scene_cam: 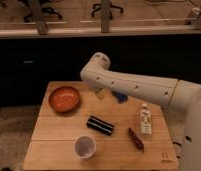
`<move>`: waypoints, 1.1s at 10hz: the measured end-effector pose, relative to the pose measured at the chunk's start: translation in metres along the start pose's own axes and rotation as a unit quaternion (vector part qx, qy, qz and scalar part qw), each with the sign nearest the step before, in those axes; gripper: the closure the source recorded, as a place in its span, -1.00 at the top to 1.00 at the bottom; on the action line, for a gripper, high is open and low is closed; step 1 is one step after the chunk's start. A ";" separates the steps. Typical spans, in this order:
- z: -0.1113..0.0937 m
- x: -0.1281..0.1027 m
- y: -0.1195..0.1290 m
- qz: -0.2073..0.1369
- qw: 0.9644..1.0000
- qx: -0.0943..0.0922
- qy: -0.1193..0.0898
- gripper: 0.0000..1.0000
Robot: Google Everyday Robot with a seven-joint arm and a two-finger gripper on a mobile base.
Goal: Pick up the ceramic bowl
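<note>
Reaching for the ceramic bowl [64, 98] is all ahead of you: it sits untouched on the worktop [54, 135], at the far left corner as the camera sees it. The gripper [100, 94] hangs near its right side, tucked under the arm, fingers spread with nothing between them. You have yet to come over the rim, close and lift. Nothing lies between them. A dark packet [99, 125], white cup [85, 146], bottle [144, 120] and reddish stick [136, 139] sit well apart.
</note>
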 end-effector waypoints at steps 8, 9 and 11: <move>0.044 -0.010 -0.022 -0.033 0.999 0.017 -0.013 0.60; 0.049 -0.012 -0.027 -0.037 0.999 0.019 -0.016 0.60; 0.059 -0.012 -0.030 -0.042 0.999 0.020 -0.019 0.60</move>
